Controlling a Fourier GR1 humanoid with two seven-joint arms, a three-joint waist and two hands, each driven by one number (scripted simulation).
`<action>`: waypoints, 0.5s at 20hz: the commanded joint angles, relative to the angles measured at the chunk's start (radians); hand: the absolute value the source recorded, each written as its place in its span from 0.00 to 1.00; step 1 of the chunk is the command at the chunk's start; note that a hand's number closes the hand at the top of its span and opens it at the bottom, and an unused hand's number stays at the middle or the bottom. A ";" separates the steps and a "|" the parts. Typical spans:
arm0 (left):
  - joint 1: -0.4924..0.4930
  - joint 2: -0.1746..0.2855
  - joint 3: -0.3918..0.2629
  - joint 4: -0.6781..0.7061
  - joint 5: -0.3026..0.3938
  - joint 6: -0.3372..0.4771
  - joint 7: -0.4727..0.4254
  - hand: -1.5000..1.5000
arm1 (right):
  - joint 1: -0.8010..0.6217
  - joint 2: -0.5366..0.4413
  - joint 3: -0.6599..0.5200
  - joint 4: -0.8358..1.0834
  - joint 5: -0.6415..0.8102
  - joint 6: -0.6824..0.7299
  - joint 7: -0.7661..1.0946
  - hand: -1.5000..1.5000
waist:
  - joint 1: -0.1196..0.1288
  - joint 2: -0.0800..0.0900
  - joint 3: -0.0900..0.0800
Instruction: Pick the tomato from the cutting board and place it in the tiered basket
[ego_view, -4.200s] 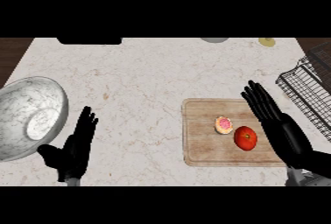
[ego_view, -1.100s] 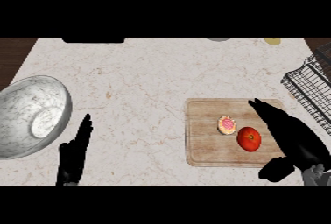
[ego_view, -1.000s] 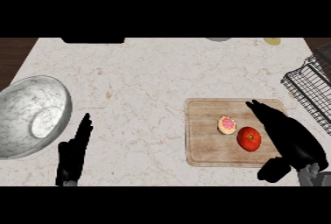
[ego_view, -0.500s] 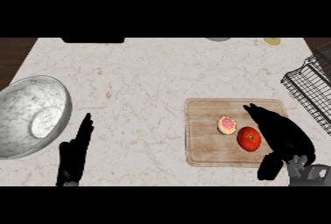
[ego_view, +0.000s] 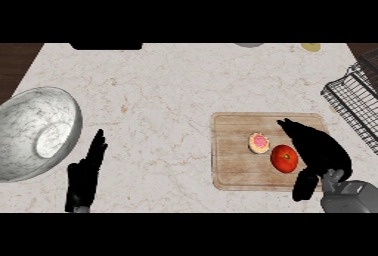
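A red tomato (ego_view: 284, 158) lies on the wooden cutting board (ego_view: 235, 175) at the right of the counter. Beside it, to the left, sits a small round pink-topped item (ego_view: 258, 142). My right hand (ego_view: 319, 152) is over the board just right of the tomato, fingers stretched along its far side and thumb hanging down near the board's front edge; it is open and touches or nearly touches the tomato. The black wire tiered basket (ego_view: 359, 102) stands at the right edge. My left hand (ego_view: 86, 172) rests open at the lower left, fingers up.
A large marbled bowl (ego_view: 33, 132) stands at the left edge. At the far edge of the counter are a dark object (ego_view: 105, 46), a grey item (ego_view: 249, 45) and a yellowish item (ego_view: 311, 47).
My right hand has slid left and down onto the board, closing in on the tomato's right side, with the thumb dropping lower. The tomato has stayed put, and my left hand has turned, its thumb drawn in.
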 joint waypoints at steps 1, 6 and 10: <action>-0.012 -0.020 0.000 -0.012 -0.019 -0.001 0.055 0.50 | -0.033 0.068 -0.006 0.101 0.039 -0.005 0.000 0.00 | 0.001 0.003 -0.003; 0.011 -0.071 -0.015 0.029 -0.060 0.007 0.000 0.50 | 0.019 0.069 -0.020 0.110 0.076 -0.006 -0.044 0.00 | -0.001 0.003 -0.003; 0.038 -0.054 0.009 -0.025 -0.072 -0.004 0.025 0.50 | 0.001 0.087 -0.044 0.216 0.099 -0.034 -0.125 0.00 | 0.001 0.003 -0.003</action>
